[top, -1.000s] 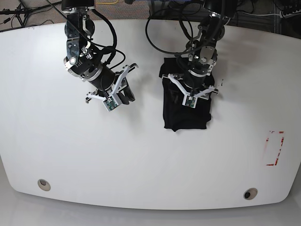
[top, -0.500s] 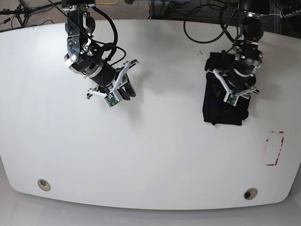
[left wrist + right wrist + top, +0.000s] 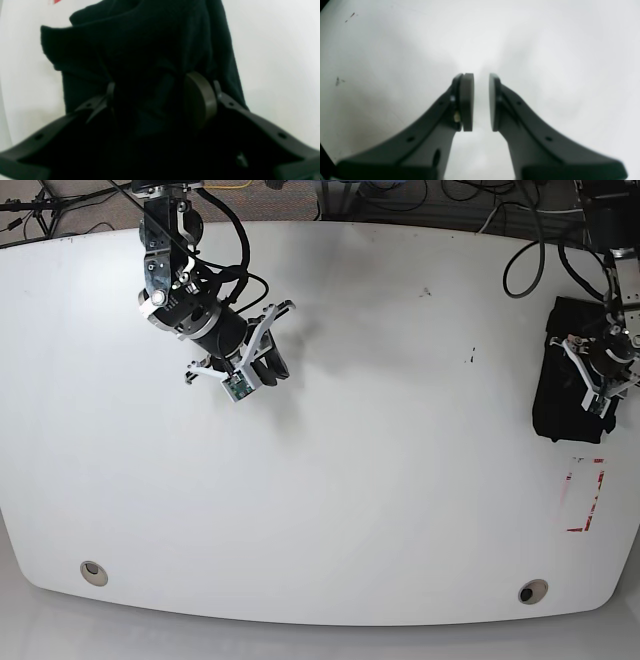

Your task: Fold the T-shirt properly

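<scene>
White table (image 3: pixel 330 480) is carrying a folded black T-shirt (image 3: pixel 562 385) at its far right edge, gripped by the left claw (image 3: pixel 160 100), soft and limp, best pinched through all layers, while the right claw (image 3: pixel 481 101) is hanging nearly closed, empty.

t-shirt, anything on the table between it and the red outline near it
Nothing visible. The folded T-shirt, gripped by the left gripper, sits just above the red outline, with only bare table between them.
</scene>
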Controlling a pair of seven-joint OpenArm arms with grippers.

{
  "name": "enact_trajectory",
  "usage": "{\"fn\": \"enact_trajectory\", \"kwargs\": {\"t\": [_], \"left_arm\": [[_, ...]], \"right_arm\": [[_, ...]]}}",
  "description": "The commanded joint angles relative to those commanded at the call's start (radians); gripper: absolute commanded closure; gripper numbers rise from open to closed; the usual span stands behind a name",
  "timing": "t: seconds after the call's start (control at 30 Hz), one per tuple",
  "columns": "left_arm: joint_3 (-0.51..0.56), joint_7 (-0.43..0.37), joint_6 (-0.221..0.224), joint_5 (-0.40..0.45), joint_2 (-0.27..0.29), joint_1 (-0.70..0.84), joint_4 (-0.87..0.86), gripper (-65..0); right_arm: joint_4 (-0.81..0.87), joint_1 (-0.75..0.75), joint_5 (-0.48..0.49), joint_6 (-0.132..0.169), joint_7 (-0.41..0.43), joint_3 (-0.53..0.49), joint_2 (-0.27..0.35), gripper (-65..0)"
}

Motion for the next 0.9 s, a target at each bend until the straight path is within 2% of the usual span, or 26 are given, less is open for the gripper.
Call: {"fn": "enact_trajectory", "kwargs": {"t": [0.2, 0.4, 0.7, 0.77, 0.9], "left_arm": [[-0.006, 0.0, -0.038, 0.0, -0.074, -0.026, -0.08, -32.4], [-0.008, -0.046, -0.043, 0.0, -0.13, -0.029, -0.12, -32.4], [-0.008, -0.044, -0.043, 0.0, -0.192, -0.034, -0.097, -32.4], [-0.008, -0.025, -0.043, 0.0, -0.192, -0.041, -0.044, -32.4], [-0.034, 0.13, -0.043, 0.0, -0.18, -0.046, 0.209, -32.4]], "right_arm": [[0.003, -0.012, -0.002, 0.0, 0.0, 0.0, 0.002, -9.7], [0.003, -0.017, -0.002, 0.0, 0.002, -0.002, 0.002, -9.7], [0.005, -0.02, -0.002, 0.0, 0.005, -0.002, 0.0, -9.5], [0.005, -0.02, -0.006, 0.0, 0.006, -0.002, 0.0, -9.5], [0.005, -0.02, -0.008, 0.0, 0.009, 0.0, 0.0, -9.5]]}}
